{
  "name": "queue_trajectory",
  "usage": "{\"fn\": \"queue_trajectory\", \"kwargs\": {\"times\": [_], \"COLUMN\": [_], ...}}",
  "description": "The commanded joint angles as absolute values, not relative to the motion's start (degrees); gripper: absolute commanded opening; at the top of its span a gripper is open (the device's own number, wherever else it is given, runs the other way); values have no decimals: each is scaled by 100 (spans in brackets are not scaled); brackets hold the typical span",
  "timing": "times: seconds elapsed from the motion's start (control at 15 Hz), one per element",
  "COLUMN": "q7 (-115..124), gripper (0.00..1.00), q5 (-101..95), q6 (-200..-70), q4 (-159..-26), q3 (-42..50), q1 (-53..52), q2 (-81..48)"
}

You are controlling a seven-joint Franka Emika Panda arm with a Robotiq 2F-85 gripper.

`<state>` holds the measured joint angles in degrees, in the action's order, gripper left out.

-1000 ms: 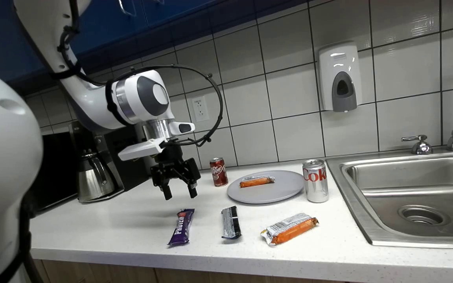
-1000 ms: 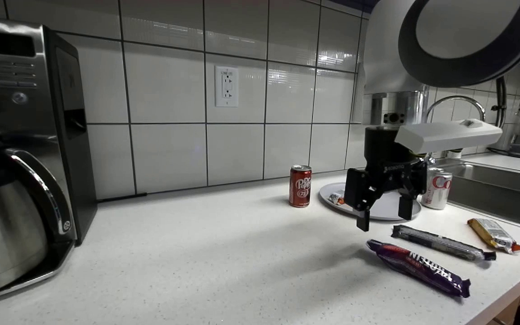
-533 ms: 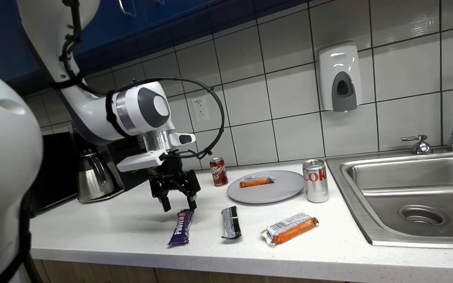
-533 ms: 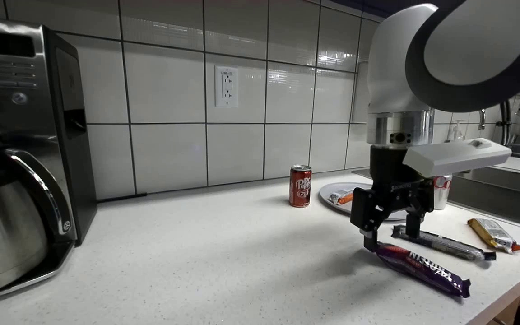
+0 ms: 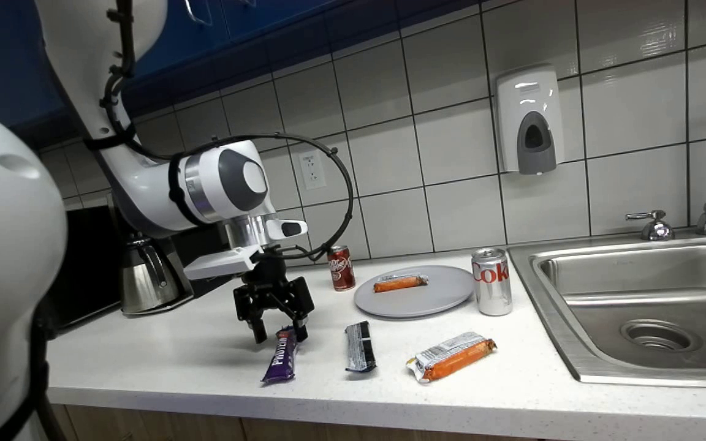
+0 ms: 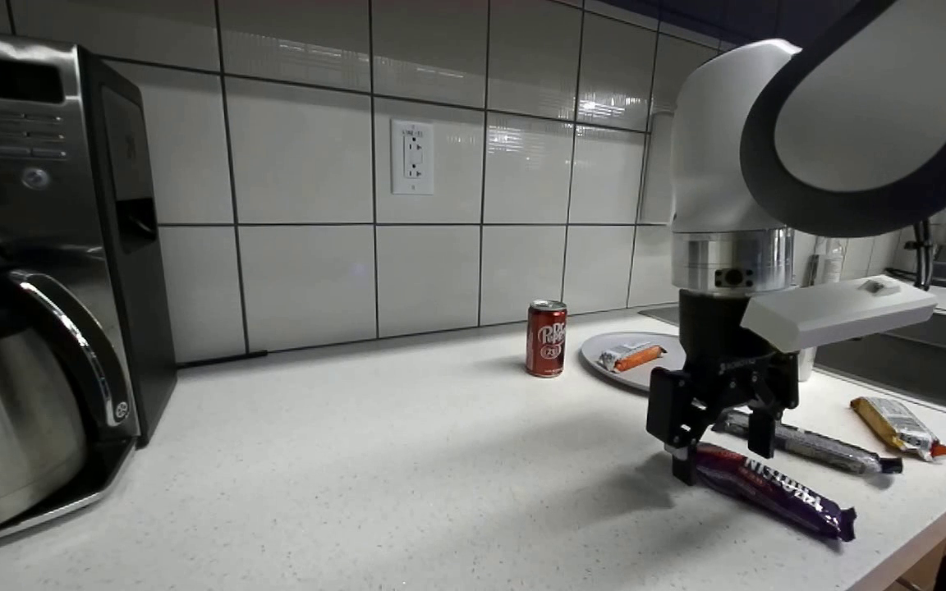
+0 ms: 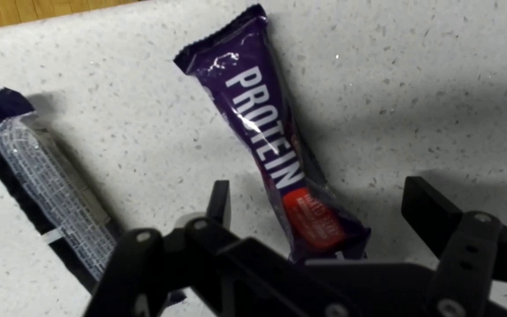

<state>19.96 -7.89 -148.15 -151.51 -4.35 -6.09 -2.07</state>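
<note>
Kitchen ctr [image 6: 342, 476]: end effector [image 7: 324, 207] spread wide, purple bar [image 7: 271, 141] btwn.

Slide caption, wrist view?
Open black hand astride a long glossy purple PROTEIN bar, a black and silver wrapped bar beside it on speckled white countertop.

arm [image 5: 152, 191] bent, gripper [image 5: 280, 335] downward, jaws apart

gripper [image 5: 280, 337] dropped toward 6 o'clock, now straddling 12 o'clock end of purple bar [image 5: 280, 362]. in an exterior view, orange bar [image 6: 636, 356] on plate [image 6: 639, 378] now uncovered at gripper's 10 o'clock.
</note>
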Motion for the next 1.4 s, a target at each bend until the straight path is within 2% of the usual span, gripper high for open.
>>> {"fn": "queue_trajectory", "kwargs": {"times": [0.0, 0.07, 0.13, 0.2, 0.73, 0.8, 0.93, 1.33], "q7": [1952, 1955, 1956, 1955, 1911, 1898, 1845, 1835], "gripper": [100, 75, 74, 68, 5, 0, 4, 4], "q5": [-955, -972, -1002, -1017, -979, -960, -886, -711], "q6": [-14908, -14914, -14921, -14924, -14922, -14923, -14901, -14700], "q4": [-15249, -15252, -15256, -15256, -15236, -15233, -15225, -15129], "q3": [-394, -386, -376, -367, -333, -333, -344, -347], "q1": [-565, -564, -562, -559, -552, -554, -559, -532], "q2": [-149, -148, -143, -141, -133, -124, -62, 237]}}
